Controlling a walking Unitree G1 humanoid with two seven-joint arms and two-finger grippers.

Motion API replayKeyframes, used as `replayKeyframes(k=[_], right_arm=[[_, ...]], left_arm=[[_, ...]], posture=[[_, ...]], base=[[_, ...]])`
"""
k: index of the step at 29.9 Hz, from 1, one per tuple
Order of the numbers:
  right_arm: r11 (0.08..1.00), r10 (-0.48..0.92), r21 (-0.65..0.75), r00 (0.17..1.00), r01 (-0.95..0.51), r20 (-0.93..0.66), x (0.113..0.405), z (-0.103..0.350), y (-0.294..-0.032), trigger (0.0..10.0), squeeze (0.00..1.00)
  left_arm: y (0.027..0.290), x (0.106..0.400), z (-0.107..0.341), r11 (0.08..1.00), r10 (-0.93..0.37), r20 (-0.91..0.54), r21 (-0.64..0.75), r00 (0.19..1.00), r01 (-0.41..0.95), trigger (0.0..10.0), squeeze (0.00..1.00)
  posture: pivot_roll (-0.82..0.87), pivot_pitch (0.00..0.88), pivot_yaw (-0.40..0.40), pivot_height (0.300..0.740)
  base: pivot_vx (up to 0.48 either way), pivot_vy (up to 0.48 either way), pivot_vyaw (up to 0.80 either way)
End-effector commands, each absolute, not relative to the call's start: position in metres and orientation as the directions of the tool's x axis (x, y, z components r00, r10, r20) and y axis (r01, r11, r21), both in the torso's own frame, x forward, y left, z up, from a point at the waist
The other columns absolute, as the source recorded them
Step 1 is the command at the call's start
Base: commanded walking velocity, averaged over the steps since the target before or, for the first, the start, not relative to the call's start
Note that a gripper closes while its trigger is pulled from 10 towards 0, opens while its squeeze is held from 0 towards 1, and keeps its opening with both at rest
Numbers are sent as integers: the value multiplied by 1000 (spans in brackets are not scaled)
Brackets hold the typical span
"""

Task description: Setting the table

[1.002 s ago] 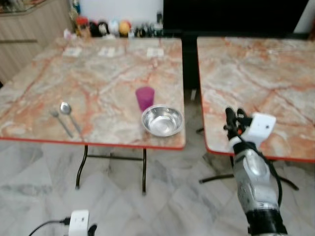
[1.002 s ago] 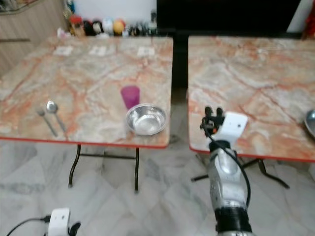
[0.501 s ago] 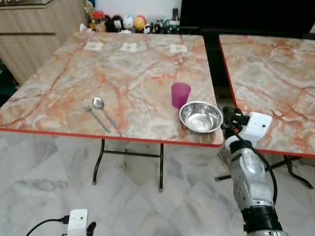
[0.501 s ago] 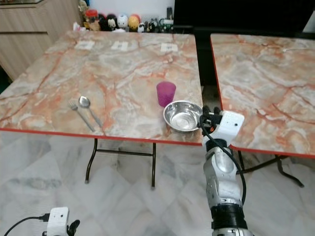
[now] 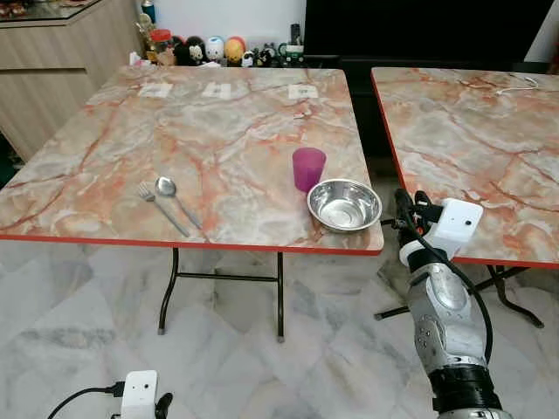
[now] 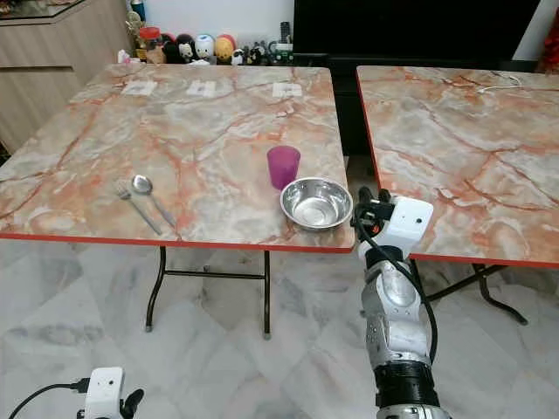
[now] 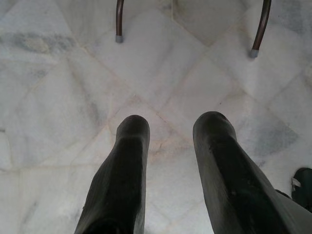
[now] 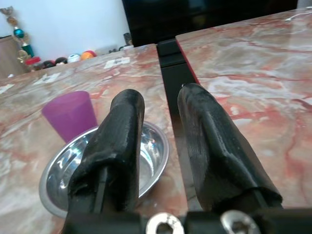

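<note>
A steel bowl (image 5: pixel 344 204) sits near the front right corner of the left marble table (image 5: pixel 218 131). Just behind the bowl stands a purple cup (image 5: pixel 307 168), upright. A fork (image 5: pixel 157 206) and a spoon (image 5: pixel 173 197) lie side by side near the front left. My right gripper (image 5: pixel 406 205) is raised at table height just right of the bowl, in the gap between the two tables, open and empty; the right wrist view has the bowl (image 8: pixel 107 165) and cup (image 8: pixel 70 115) just beyond its fingers. My left gripper (image 7: pixel 168 126) hangs low over the floor, open.
A second marble table (image 5: pixel 472 131) stands to the right, across a narrow gap. Small figurines and jars (image 5: pixel 210 49) line the far edge, with paper cards (image 5: pixel 218 89) on the left table. A wooden cabinet (image 5: pixel 48 61) is at far left. A white cable (image 5: pixel 515 83) lies on the right table.
The camera has shifted and steadied, so the left table now sits more to the left than half a second ago. My right gripper stays raised beside the bowl.
</note>
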State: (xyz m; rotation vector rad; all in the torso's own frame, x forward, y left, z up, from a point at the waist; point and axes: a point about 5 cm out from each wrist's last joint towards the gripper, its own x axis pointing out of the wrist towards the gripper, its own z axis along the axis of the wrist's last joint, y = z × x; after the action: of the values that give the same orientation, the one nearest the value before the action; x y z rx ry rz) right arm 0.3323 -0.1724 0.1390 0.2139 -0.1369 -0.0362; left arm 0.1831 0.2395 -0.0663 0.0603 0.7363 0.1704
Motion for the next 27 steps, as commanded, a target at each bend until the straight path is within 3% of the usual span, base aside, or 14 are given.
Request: replayKeyframes(k=[1,18,27], right_arm=[[976,-38,220,992,11,121,332,137,-171,10000,0],[976,16,215,991,-45,136,331,138,-162,10000,0],[977,15,211,991,-42,130,331,137,-163,10000,0]], left_arm=[[239,179,-69,984,176,-668,107,723,-141,10000,0],[239,177,-70,984,175,-674,107,718,-140,10000,0],[239,176,-70,984,175,-675,105,717,-141,10000,0]], posture=[[-65,55,15,740],[-64,59,15,740],[-64,60,16,740]], base=[[0,0,0],[259,0,93],[0,0,0]])
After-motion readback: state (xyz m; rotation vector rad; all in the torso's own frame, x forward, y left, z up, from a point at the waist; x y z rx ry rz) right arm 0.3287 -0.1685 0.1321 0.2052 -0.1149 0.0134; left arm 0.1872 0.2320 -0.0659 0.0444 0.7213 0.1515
